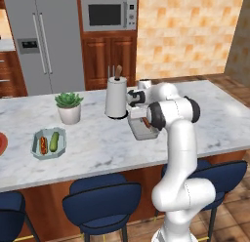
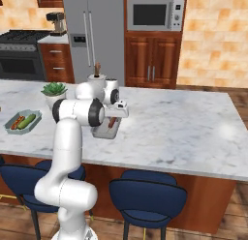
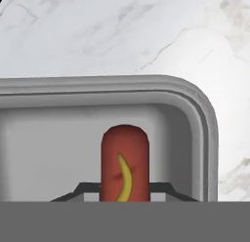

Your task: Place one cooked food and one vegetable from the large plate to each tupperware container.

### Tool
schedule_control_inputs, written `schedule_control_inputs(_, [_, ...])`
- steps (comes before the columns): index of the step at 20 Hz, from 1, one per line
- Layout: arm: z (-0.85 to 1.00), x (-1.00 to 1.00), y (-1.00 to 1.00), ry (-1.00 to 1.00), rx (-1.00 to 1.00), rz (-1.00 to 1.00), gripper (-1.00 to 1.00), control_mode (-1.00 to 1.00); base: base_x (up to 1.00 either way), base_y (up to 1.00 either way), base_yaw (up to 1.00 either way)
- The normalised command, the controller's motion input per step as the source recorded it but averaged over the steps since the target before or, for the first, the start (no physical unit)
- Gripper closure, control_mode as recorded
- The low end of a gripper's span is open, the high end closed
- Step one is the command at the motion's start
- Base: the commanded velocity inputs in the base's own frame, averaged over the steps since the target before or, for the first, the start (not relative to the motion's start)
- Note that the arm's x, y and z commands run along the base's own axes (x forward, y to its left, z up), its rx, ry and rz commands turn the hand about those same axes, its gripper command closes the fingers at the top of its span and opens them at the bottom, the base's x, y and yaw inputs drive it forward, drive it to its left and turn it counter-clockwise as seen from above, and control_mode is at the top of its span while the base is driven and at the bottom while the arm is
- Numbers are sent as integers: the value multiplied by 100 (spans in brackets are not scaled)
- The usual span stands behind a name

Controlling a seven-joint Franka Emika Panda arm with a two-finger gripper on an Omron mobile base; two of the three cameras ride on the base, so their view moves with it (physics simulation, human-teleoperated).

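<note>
My gripper (image 3: 124,191) is shut on a reddish-brown sausage (image 3: 124,160) with a yellow stripe, and holds it over the inside of the grey tupperware container (image 3: 197,114). From the base views, the gripper (image 1: 145,121) (image 2: 113,120) and sausage (image 2: 112,122) hang low over that grey tub (image 1: 139,132) (image 2: 102,133) at the middle of the counter. The pale teal container (image 1: 35,149) (image 2: 10,127) lies to the left and holds a sausage (image 1: 43,145) (image 2: 18,122) and a green cucumber (image 1: 53,141) (image 2: 27,120). A red sliver of the large plate (image 1: 1,143) shows at the left edge.
A white cylinder holder (image 1: 116,97) with a wooden handle stands just behind the grey tub. A potted plant (image 1: 69,107) (image 2: 54,91) sits behind the teal tub. Blue stools (image 1: 102,199) line the counter's near edge. The marble counter (image 2: 184,127) stretches to the right.
</note>
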Motion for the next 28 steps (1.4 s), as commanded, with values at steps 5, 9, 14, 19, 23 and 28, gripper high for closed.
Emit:
schedule_control_inputs(5, [-5,0,2,0,0,0,-100,-100,0,0,0])
schedule_control_inputs(9, [0,0,5,0,0,0,-100,-100,0,0,0])
schedule_control_inputs(14, [24,-11,1,0,0,0,-100,-100,0,0,0])
schedule_control_inputs(19, [52,-41,0,0,0,0,-100,-100,0,0,0])
schedule_control_inputs(23, [59,-78,0,-4,0,0,-100,-100,0,0,0])
schedule_control_inputs(28, [53,-100,0,-9,0,0,-100,-100,0,0,0])
